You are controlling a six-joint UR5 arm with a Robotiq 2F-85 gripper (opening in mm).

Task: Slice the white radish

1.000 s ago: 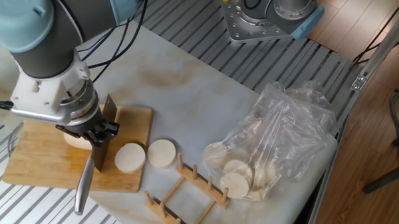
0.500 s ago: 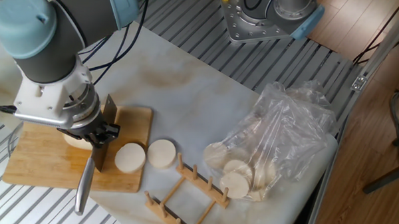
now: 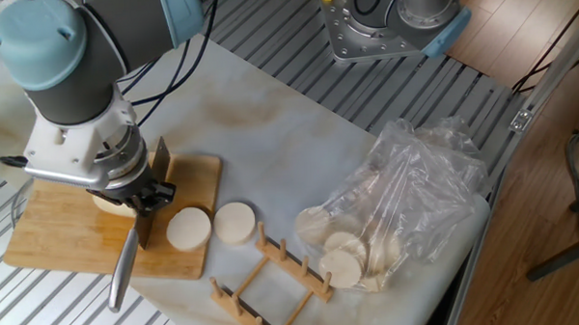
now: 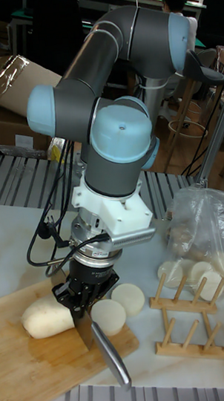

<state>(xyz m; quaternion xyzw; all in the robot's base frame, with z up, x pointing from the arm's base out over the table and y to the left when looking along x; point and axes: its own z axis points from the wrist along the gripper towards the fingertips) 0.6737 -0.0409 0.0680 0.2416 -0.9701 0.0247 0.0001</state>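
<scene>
Arm has barely moved over the last sec; the end effector likewise, the knife staying nearly still. Blade is vertical at the radish's cut end, so my read: it's indexing for the next cut or just finishing one. Can't tell which, blade-to-board contact is hidden.

End effector is clamped shut on the knife near where blade meets handle; the metal handle sticks out toward the bottom of the frame.

White radish lies on its side on the cutting board, left part of the frame, mostly hidden behind the wrist in the fixed view; rounded end points left in the tall view.

Counts:
- 1 radish stub
- 2 loose slices: one on the board's right edge, just beside the blade; one off the board on the counter
- 1 plastic bag holding several pale round slices, number unclear
- 1 wooden peg rack, lower centre
- 1 board, 1 knife
</scene>
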